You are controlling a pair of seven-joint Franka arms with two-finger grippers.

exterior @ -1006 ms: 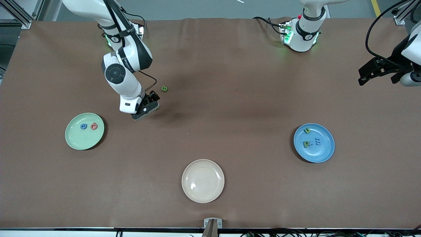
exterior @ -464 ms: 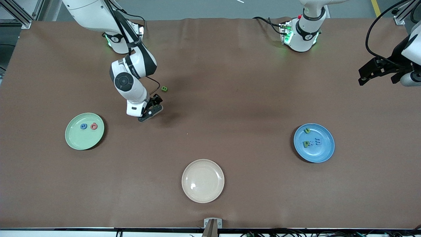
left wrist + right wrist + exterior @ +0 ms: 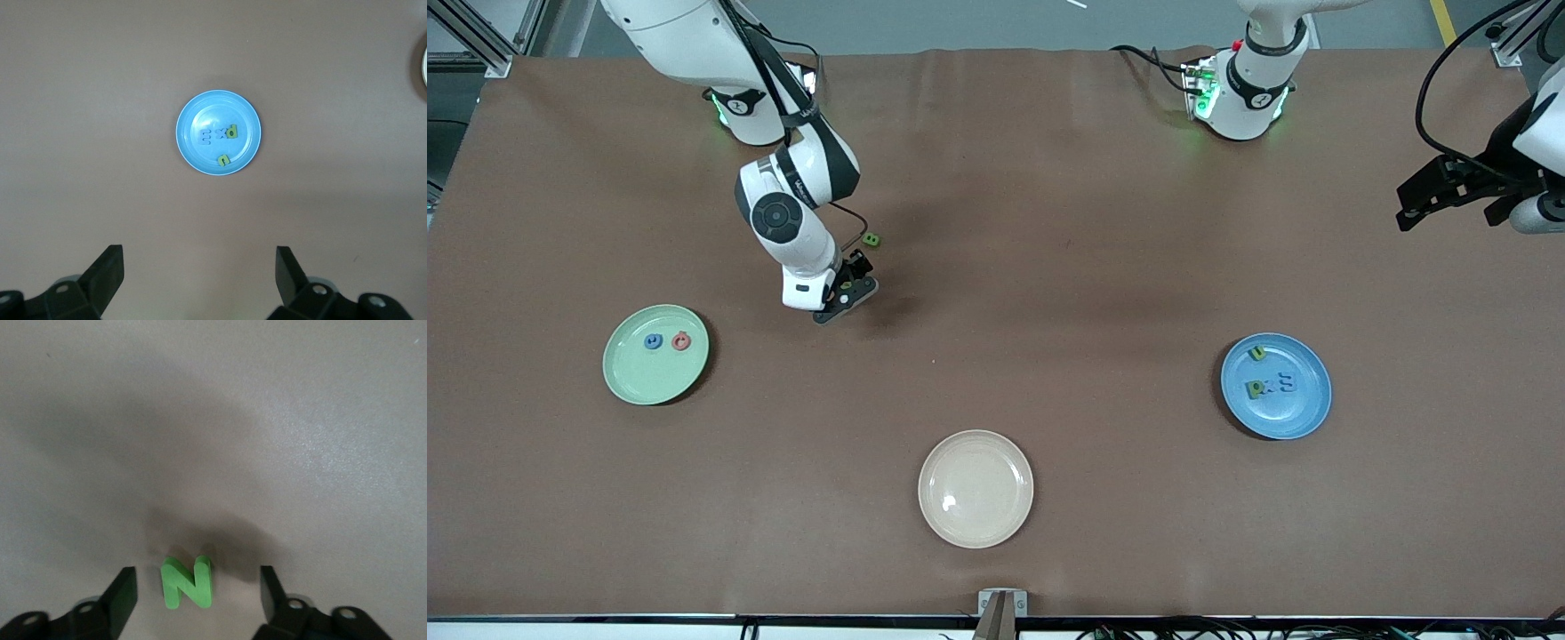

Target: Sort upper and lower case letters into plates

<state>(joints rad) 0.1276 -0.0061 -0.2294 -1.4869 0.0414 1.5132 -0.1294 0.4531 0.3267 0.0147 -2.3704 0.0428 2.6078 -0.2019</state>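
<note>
— Any writing to read?

— Only the foam pieces themselves. A small green foam letter N (image 3: 189, 583) lies flat on the brown bench (image 3: 1049, 267), and the right gripper (image 3: 198, 595) hangs low over it with its fingers (image 3: 124, 592) spread, one on each side, gripping nothing. A second small green foam letter (image 3: 871, 239) sits on the bench close by, slightly nearer the robots' bases; its shape is too small to tell.

— And the plates?

— The pale mint green round plate (image 3: 631, 373), toward the right arm's end, holds a blue letter (image 3: 653, 341) and a red-pink letter (image 3: 681, 340) side by side. The blue round plate (image 3: 200, 113), toward the left arm's end, holds two green letters (image 3: 231, 132) and two blue ones (image 3: 205, 137); the left wrist view suggests an E, x, p and u.

— The left arm?

— It waits. The left gripper (image 3: 199, 273) is held high over the bench, fingers released and wide apart.

— Anything else around?

— A cream-beige round plate (image 3: 975, 488) lies nearest the front camera, between the other two.
</note>
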